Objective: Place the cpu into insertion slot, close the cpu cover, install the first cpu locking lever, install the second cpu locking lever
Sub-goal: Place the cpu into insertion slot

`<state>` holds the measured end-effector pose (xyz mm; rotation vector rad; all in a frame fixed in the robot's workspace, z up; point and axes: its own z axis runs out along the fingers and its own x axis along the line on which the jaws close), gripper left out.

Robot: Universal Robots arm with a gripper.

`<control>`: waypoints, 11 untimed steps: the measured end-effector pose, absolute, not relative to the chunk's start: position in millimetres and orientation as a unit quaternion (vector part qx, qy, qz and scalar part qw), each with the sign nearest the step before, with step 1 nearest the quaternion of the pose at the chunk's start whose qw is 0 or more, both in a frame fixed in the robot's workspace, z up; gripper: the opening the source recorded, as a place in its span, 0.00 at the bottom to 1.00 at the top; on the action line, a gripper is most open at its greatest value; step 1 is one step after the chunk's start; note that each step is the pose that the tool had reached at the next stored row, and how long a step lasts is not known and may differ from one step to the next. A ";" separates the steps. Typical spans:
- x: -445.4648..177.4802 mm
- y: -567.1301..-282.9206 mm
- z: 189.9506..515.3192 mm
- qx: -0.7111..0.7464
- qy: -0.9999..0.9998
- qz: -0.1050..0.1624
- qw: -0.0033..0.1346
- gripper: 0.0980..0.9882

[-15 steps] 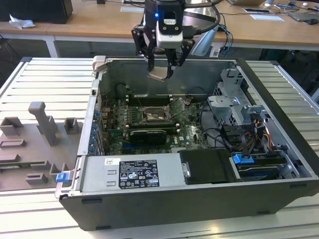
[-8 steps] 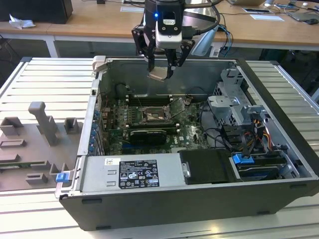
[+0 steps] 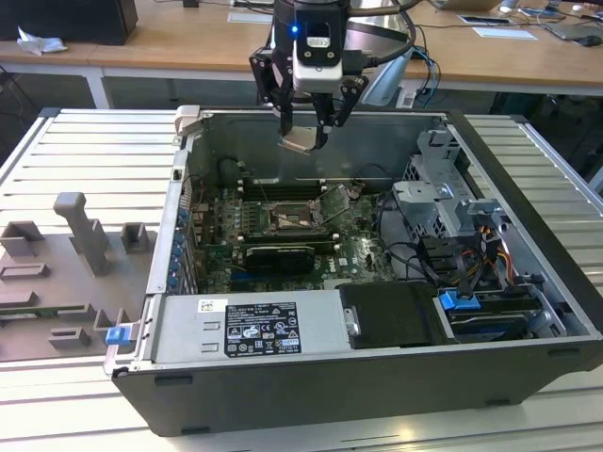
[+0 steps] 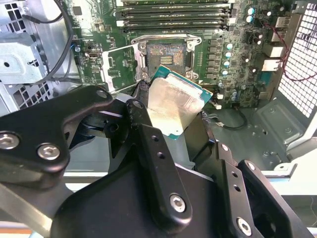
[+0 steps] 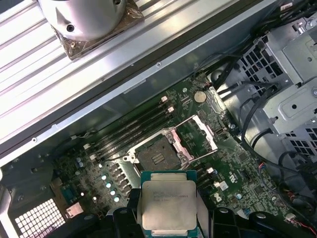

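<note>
An open computer case (image 3: 311, 400) lies on its side on a slatted metal table (image 3: 85, 141), with a grey fixture tray (image 3: 66, 273) beside it at the exterior view's left. Inside the case, a green circuit board carries a long black fan card (image 3: 278, 256) and a row of narrow memory slots (image 3: 283, 182). The insertion slot (image 3: 290, 219) lies between them. The black claw (image 3: 303, 139) hangs over the case near its far wall, its fingers (image 4: 141, 106) clamped on opposite edges of the cpu (image 3: 298, 144), which is held in the air well above the board. The cpu cover (image 5: 200, 131) is swung up and stands just beside the insertion slot (image 5: 158, 153), toward the exterior view's right, leaving the slot's dark centre bare. The cpu (image 5: 168, 203) is square and has no long axis. Its pale metal top faces the wrist cameras, it hangs tilted in the exterior view, and in both wrist views its edges (image 4: 173, 104) run askew to the slot's frame (image 4: 166, 54).
</note>
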<state>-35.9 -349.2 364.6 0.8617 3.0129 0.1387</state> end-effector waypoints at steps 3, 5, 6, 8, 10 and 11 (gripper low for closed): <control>-35.9 -349.2 364.4 0.279 0.959 0.044 0.003 0.49; -36.0 -349.2 364.3 0.281 0.959 0.044 0.003 0.49; -35.9 -349.2 364.2 0.282 0.958 0.044 0.003 0.49; -35.9 -349.2 364.0 0.285 0.958 0.044 0.003 0.49; -35.9 -349.2 363.8 0.287 0.957 0.044 0.003 0.49; -35.9 -349.2 363.7 0.288 0.957 0.044 0.003 0.49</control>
